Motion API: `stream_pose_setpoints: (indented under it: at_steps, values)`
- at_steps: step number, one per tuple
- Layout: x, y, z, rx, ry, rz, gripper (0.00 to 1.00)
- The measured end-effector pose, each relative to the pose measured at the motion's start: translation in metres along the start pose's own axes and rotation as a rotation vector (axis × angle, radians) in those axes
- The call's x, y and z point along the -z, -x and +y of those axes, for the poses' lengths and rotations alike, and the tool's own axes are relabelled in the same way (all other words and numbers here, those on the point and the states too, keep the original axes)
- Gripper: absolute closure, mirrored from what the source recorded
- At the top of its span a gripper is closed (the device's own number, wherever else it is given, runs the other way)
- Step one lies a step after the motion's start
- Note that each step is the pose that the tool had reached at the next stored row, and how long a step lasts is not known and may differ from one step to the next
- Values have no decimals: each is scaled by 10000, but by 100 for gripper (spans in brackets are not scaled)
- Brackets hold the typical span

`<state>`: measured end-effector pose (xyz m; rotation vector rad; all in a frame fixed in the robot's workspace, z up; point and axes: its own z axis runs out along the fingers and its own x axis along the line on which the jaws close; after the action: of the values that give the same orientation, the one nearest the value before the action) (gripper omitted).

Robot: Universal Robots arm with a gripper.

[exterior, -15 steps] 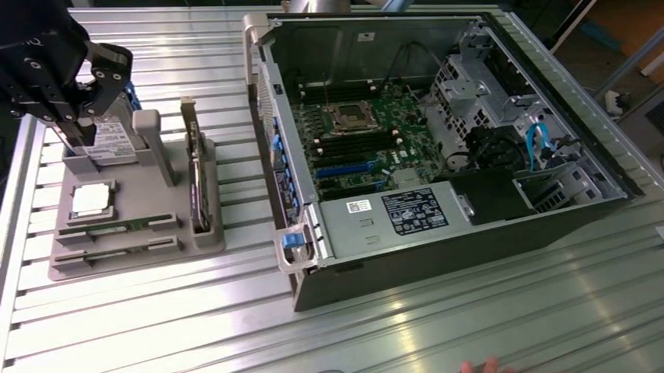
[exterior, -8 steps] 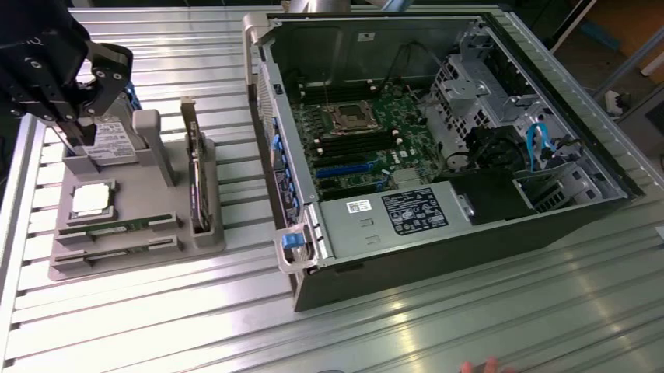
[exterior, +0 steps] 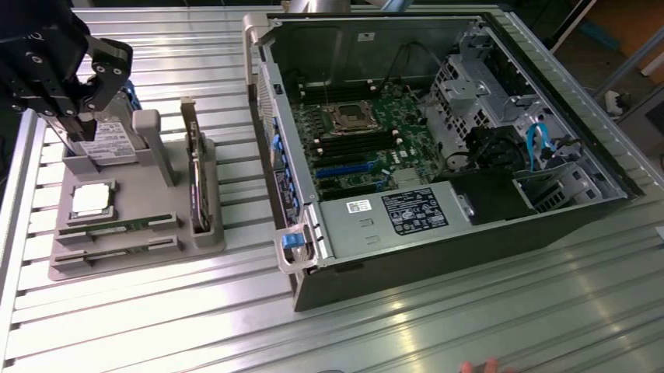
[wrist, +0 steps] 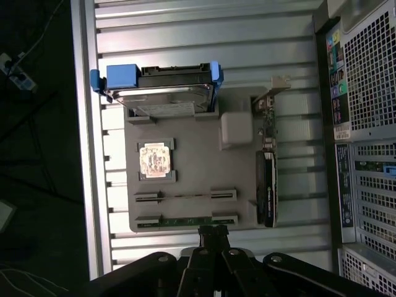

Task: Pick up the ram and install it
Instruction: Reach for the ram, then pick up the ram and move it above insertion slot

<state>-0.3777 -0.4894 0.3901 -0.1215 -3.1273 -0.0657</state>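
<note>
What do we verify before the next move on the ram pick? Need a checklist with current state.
1. Pincer empty: ok, nothing between its tips.
2. Pincer open for a grasp: not ok, it is shut.
3. Ram in the grey fixture: ok, it lies in its slot.
4. Pincer over the ram: roughly ok, it hangs high above the ram end of the fixture.
5. Computer case open, motherboard exposed: ok.
6. Free memory slot on the motherboard: ok.

You have: ribbed aluminium table [exterior: 436, 318], glare bright along its slats; off the table's edge, dark floor [wrist: 62, 93]; on that floor beside the table, a power strip [wrist: 15, 69] and loose cables [wrist: 46, 28].
</note>
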Motion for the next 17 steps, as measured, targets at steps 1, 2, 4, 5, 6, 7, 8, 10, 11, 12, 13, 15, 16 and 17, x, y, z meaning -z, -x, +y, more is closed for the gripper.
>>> stream_pose_setpoints:
  at_steps: [1, 2, 4, 5, 6, 7, 8, 10, 11, 12, 13, 15, 16, 17]
  values:
    - [0, 0, 5, 0, 0, 0, 89]
    - [0, -1, 11, 0, 0, 0, 89]
    - [-1, -1, 15, 1, 1, 0, 89]
    - [-1, -1, 16, 1, 0, 0, 89]
    - [-1, -1, 15, 2, 1, -1, 89]
    - [-1, -1, 16, 1, 0, 0, 89]
    - [-1, -1, 16, 1, 0, 0, 89]
    - [-1, -1, 16, 0, 0, 0, 89]
    - [-1, -1, 16, 0, 0, 0, 89]
    - [-1, -1, 16, 0, 0, 0, 89]
    - [-1, -1, 16, 1, 0, 0, 89]
    - [-1, -1, 16, 0, 0, 0, 89]
    - [-1, -1, 16, 0, 0, 0, 89]
    - [-1, -1, 16, 0, 0, 0, 89]
